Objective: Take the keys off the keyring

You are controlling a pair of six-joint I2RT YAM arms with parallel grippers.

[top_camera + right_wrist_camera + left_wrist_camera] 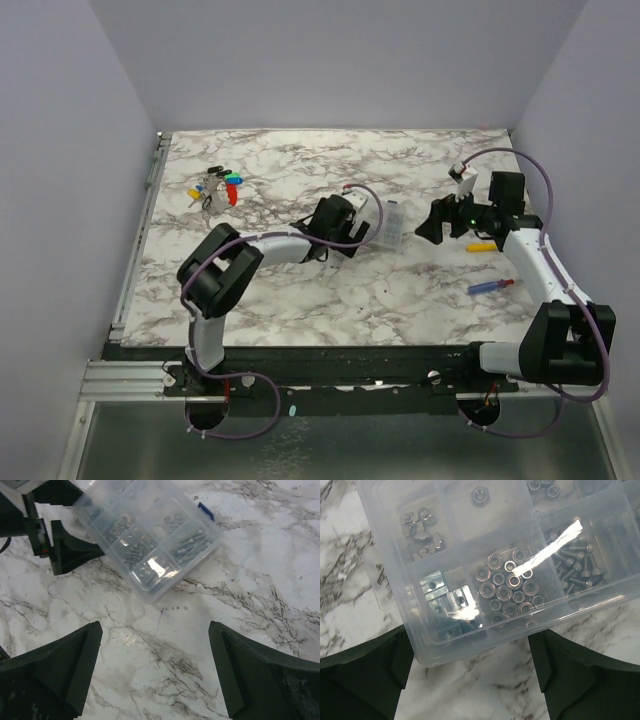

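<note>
Left gripper (470, 680) and right gripper (155, 675) both stand with jaws apart and empty, flanking the clear box (395, 225). The keys (215, 190) lie bunched at the far left of the tabletop (300, 300), well apart from both. The approach looks not yet begun; next, the left gripper probably has to push the box further right, away from the keys.

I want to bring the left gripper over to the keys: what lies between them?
Only bare marble table, by the top view. The left gripper is open at the box, which lies on its far side from the keys.
</note>
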